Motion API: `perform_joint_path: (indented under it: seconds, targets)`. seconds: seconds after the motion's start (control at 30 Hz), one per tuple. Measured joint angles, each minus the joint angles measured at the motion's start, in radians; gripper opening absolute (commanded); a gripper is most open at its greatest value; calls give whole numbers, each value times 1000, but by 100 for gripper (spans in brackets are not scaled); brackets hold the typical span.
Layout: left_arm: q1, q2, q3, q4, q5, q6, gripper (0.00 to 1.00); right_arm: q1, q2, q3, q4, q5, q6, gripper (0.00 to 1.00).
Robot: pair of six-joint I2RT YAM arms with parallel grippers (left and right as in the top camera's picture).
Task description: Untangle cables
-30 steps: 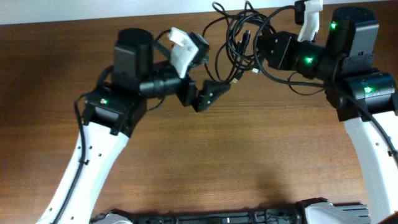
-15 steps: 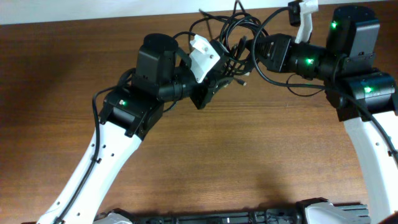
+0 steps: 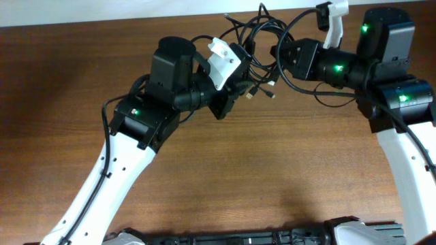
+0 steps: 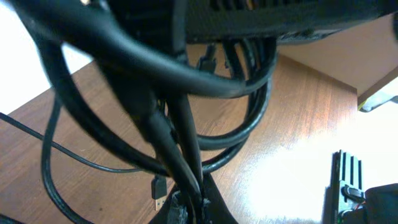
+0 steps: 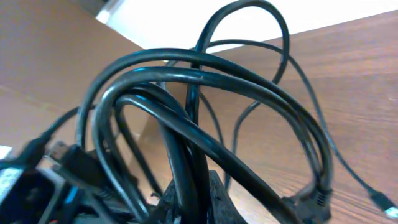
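Cables hang tangled well above the surface, clamped by both the left gripper and the right gripper; with both holds set, the next move calls for pulling apart slowly.

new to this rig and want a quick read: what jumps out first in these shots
A tangle of thin black cables hangs bunched well above the wooden table, top centre in the overhead view. Both arms meet at it: the left gripper is shut on the cables from the near left, and the right gripper from the right. Both wrist views are filled with loops, with a small plug dangling.
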Motion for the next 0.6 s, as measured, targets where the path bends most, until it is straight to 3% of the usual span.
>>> perform_joint_path:
  seconds: [0.17,0.33,0.6]
  targets:
    - [0,-62,0,-55,0,1,0,1,0,0,-12,51,-12,4]
    - [0,-113,3,-218,-14,74,0,1,0,0,-10,81,-14,4]
    - [-1,-113,3,-287,-208,100,0,1,0,0,-7,97,-21,4]
